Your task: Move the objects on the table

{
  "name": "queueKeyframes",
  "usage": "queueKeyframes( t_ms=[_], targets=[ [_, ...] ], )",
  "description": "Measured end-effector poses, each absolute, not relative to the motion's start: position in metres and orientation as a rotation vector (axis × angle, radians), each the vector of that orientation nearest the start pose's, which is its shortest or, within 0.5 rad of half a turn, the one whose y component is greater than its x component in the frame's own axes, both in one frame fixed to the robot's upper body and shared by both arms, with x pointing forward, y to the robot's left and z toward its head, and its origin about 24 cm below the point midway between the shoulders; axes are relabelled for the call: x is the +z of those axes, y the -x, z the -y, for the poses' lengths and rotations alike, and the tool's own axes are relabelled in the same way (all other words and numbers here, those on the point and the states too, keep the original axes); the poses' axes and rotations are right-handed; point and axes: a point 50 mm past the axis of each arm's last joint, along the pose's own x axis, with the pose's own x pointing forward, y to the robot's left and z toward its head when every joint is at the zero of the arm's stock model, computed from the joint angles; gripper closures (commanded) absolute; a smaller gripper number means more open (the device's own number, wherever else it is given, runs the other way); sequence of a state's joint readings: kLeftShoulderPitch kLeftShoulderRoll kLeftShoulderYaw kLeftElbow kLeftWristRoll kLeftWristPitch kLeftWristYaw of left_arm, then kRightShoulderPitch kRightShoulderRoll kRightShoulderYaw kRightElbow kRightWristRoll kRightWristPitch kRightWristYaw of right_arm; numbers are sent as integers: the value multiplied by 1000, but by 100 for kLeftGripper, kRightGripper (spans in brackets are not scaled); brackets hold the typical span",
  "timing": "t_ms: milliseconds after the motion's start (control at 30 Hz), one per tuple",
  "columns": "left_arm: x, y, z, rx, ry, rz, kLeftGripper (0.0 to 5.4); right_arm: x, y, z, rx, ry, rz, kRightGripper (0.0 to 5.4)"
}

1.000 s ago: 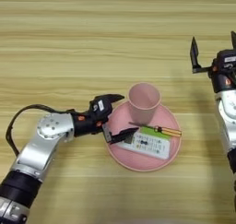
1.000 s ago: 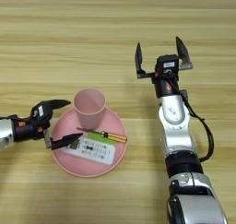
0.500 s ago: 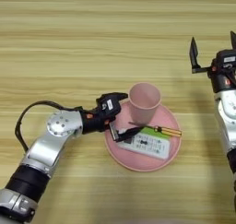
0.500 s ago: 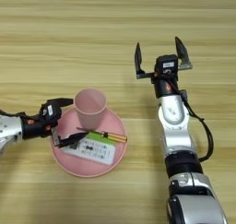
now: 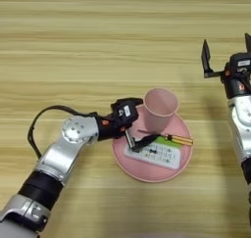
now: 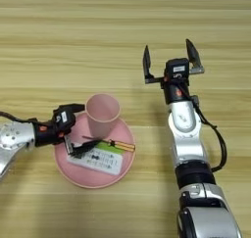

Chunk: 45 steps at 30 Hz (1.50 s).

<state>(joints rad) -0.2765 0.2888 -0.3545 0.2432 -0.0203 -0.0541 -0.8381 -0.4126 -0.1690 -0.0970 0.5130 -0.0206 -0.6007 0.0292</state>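
I see the left gripper over the pink plate, fingers spread beside the cup, gripping nothing (screwdriver and green block lie on the plate). Right gripper parked wide open, well apart.

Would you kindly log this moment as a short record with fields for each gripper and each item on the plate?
left gripper: over the plate's left part, beside the cup, jaws apart, one lower jaw lying across the remote control
right gripper: raised over bare table to the right, jaws wide open, holding nothing
cup: upright at the plate's far edge
remote control: flat on the plate
screwdriver: lying on the plate behind the remote
plate: pink, on the table
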Motion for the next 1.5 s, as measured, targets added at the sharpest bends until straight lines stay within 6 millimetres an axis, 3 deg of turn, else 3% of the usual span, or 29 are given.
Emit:
queueKeyframes(
  t_ms=[667,1167,1500],
  targets=[
    [32,-273,-86,-1119,-381,-130,0,100,-318,178,29,175,497,3],
    [32,-277,-68,-1132,-347,-109,0,99,-318,176,35,178,495,3],
    [34,-278,-65,-1129,-318,-95,105,98,-318,175,36,179,490,0]
  ],
)
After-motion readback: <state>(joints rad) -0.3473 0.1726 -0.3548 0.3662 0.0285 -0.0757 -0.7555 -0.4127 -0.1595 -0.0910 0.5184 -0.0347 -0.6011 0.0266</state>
